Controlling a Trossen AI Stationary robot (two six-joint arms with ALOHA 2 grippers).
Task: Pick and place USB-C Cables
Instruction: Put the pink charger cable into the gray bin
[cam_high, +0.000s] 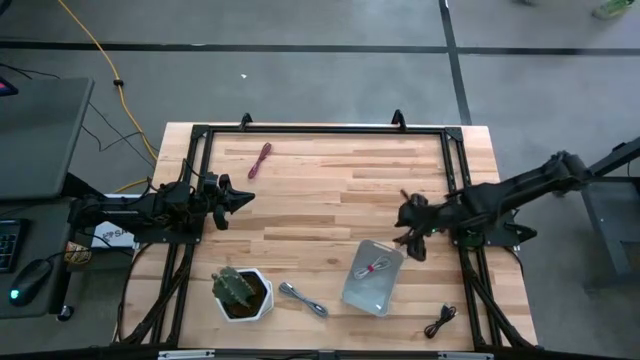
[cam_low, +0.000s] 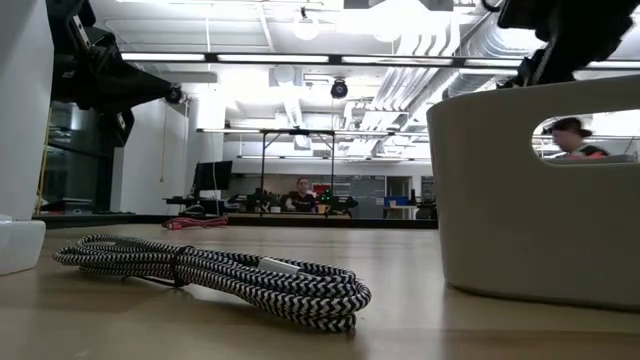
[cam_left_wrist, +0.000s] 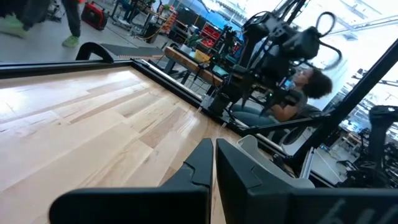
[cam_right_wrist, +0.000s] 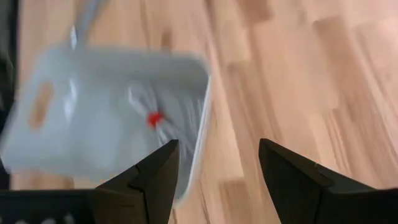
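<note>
A whitish cable with a red tie (cam_high: 372, 267) (cam_right_wrist: 155, 118) lies in the pale grey bin (cam_high: 352, 290) (cam_right_wrist: 56, 143). On the bare table lie a maroon cable (cam_high: 260, 160) near the far edge, a silver-grey cable (cam_high: 303, 299) (cam_low: 220, 272) near the front, and a black cable (cam_high: 440, 321) at the front right. My right gripper (cam_high: 412, 238) (cam_right_wrist: 217, 168) hangs open above the table, just beyond the bin's far right corner, holding nothing. My left gripper (cam_high: 240, 197) (cam_left_wrist: 212, 163) waits shut at the table's left, pointing level.
A white pot with a green plant (cam_high: 241, 292) stands at the front left, beside the silver-grey cable. A black frame (cam_high: 320, 130) runs round the tabletop. The middle of the table is bare wood. People show in the room beyond the table (cam_low: 303, 192).
</note>
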